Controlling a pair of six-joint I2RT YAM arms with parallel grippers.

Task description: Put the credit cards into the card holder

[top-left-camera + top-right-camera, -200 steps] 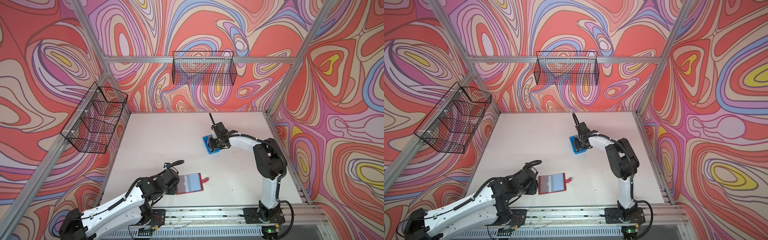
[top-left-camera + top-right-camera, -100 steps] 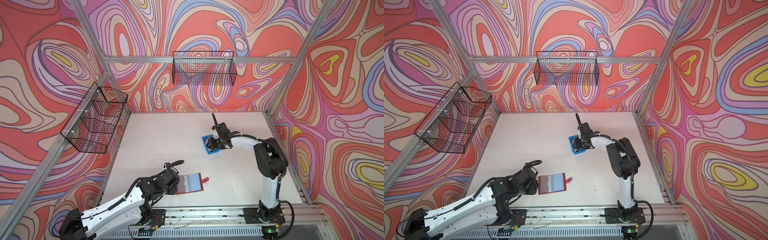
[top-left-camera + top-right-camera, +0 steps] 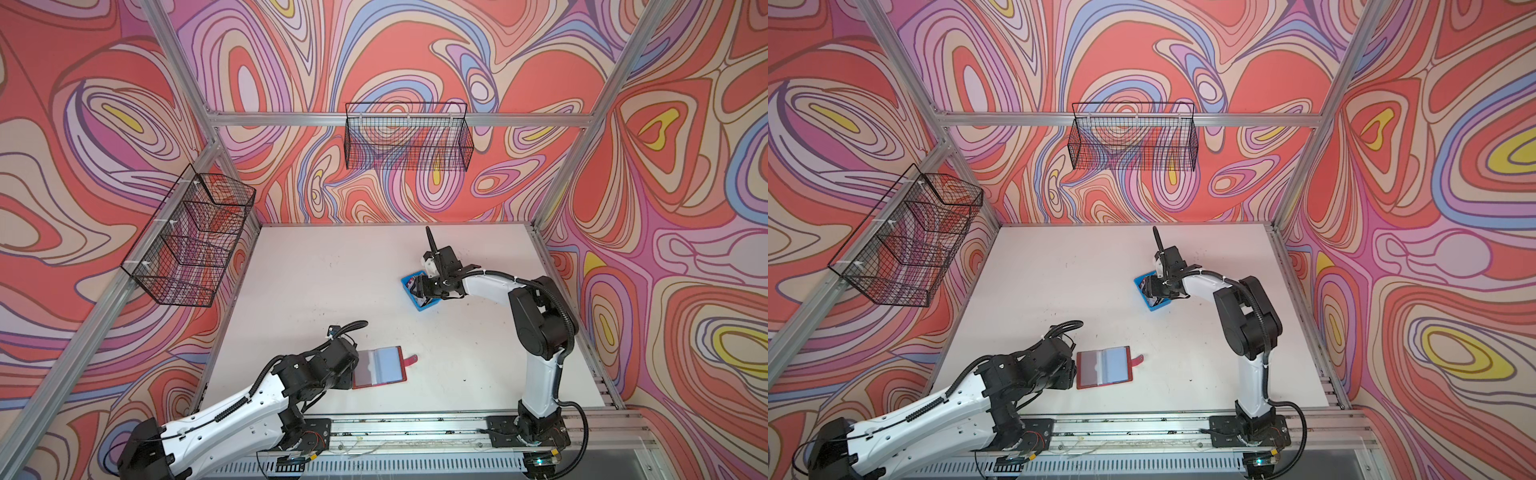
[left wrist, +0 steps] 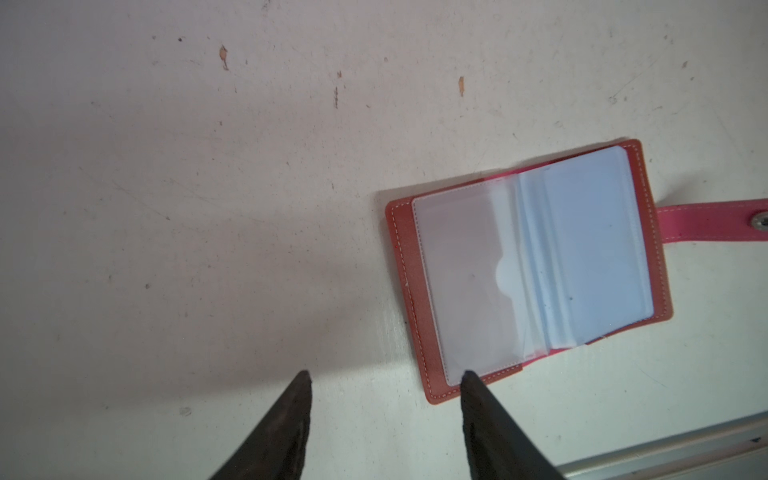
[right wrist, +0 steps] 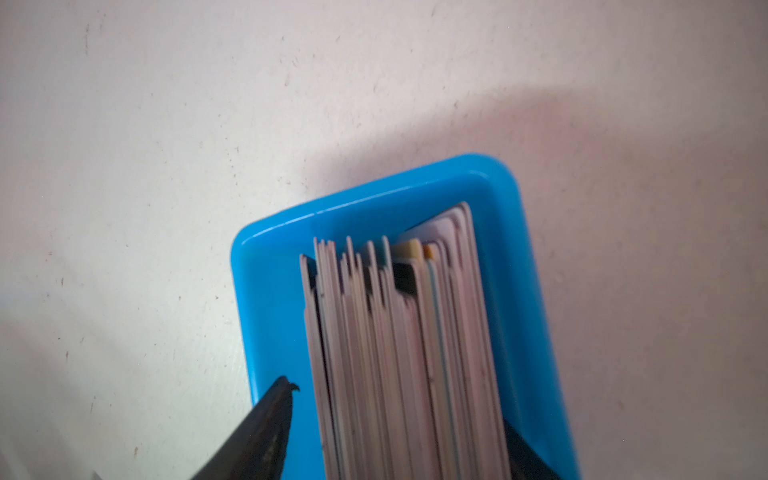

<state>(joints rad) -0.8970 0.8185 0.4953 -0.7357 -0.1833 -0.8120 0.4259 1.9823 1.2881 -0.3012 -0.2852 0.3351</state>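
Desk (image 4: 208, 208) scan, left first: saw left gripper (image 4: 384, 374) parted, empty, one fingertip (image 4: 471, 382) over a corner of the card holder (image 4: 528, 266), spread open. Saw right gripper (image 5: 401, 411) parted astride credit cards (image 5: 395, 332) standing edgewise in blue tray (image 5: 270, 291), clamping none.

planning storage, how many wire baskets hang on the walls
2: a long wire basket on the back wall, a compartmented wire basket on the left wall; none looks hidden.
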